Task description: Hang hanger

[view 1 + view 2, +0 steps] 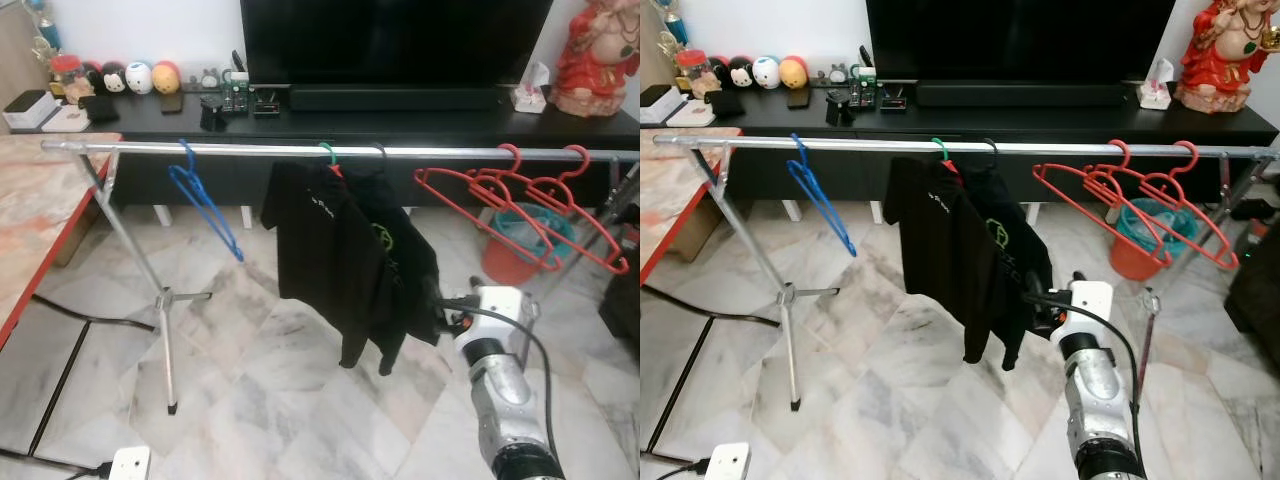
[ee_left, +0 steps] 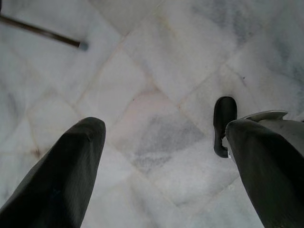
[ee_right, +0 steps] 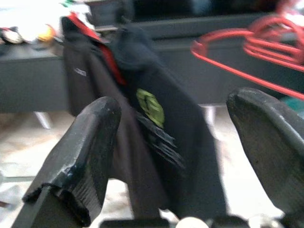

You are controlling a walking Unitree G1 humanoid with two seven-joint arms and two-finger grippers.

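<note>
Since both black T-shirts (image 1: 350, 255) already hang by their hanger hooks on the steel rail (image 1: 250, 149), the right gripper (image 3: 175, 156) sits spread and empty just short of their hems, while the left gripper (image 2: 166, 156) dangles spread over marble floor (image 2: 156, 61).

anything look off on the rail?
The two black shirts hang bunched together on the rail, skewed, with hems uneven. The blue hanger and red hangers hang bare and tilted. The right gripper is open in front of the shirts, holding nothing. Nothing looks broken.
</note>
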